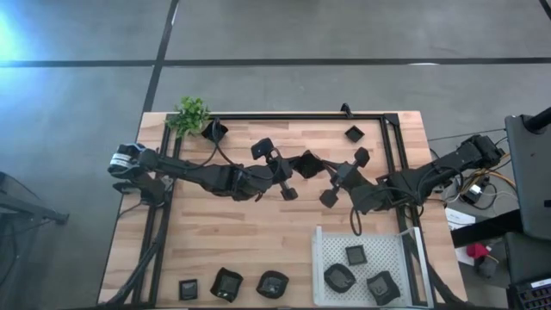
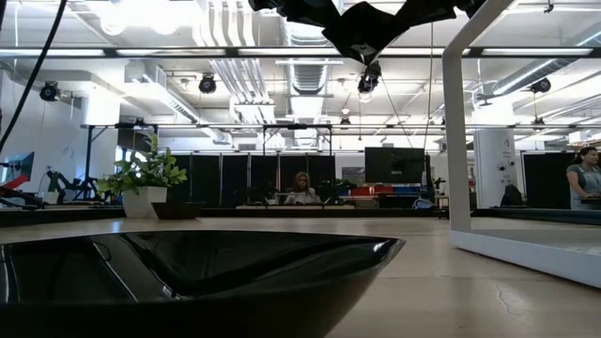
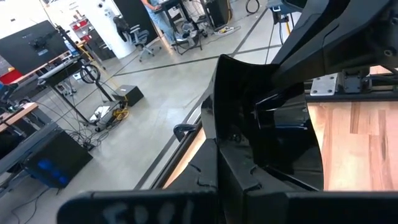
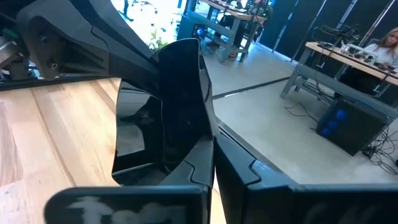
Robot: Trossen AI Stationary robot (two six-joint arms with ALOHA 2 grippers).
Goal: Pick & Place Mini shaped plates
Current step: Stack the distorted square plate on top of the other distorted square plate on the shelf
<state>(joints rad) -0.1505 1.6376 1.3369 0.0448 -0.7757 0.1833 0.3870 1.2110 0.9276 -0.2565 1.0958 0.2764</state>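
At frame centre above the wooden desk (image 1: 258, 232), left tool (image 1: 297, 164) and right tool (image 1: 323, 168) both clench one glossy black square-rimmed plate (image 1: 309, 164).

Wooden table (image 1: 258, 237) with potted plant (image 1: 190, 114), white perforated tray (image 1: 366, 274) and scattered black mini plates (image 1: 226, 283).
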